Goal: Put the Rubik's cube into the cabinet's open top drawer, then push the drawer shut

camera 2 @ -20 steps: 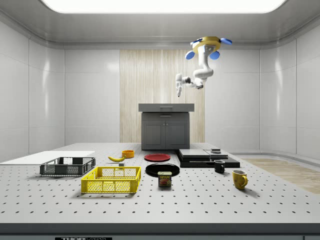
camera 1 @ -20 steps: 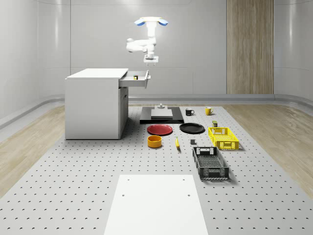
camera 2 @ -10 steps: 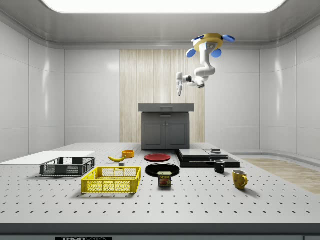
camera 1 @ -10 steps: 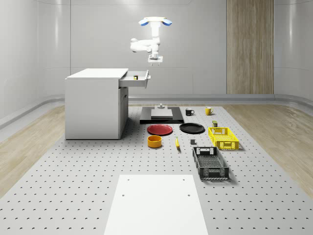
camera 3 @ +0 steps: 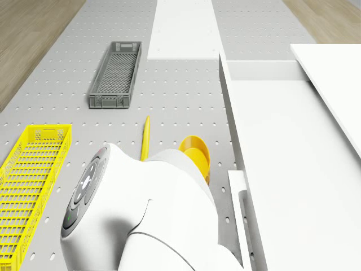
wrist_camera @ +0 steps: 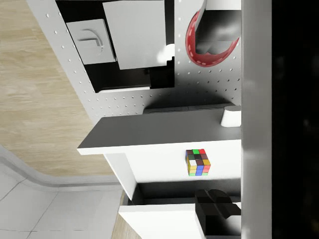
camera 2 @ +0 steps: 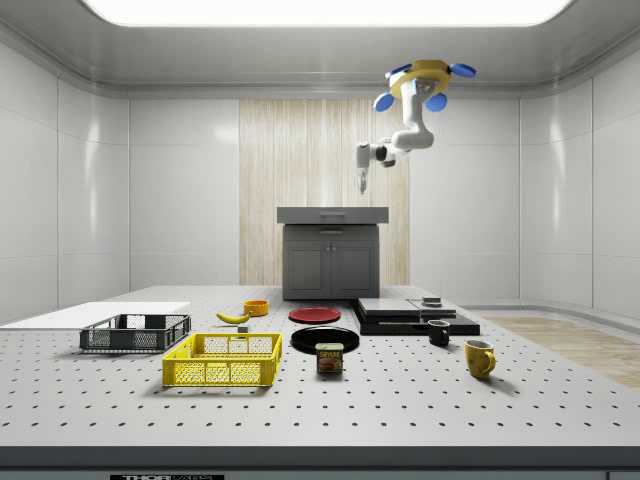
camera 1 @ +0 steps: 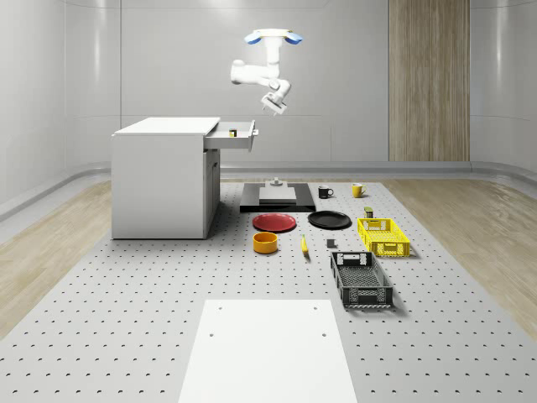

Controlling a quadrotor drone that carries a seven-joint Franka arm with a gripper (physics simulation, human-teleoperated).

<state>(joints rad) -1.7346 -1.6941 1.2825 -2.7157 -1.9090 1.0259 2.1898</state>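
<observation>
The multicoloured Rubik's cube (wrist_camera: 198, 162) lay inside the white cabinet's open top drawer (camera 1: 234, 135); I judged placing done. I hovered the white quadrotor drone (camera 1: 272, 37) beyond the drawer front, its gripper (camera 1: 274, 105) raised, presumably for pushing; I couldn't tell its grip.

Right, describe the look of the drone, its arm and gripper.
The drone has a yellow ring-shaped body with blue rotor pods. Its arm is glossy white with rounded, bulbous joints; one joint cap carries grey round buttons. The gripper is white-grey and boxy.
</observation>
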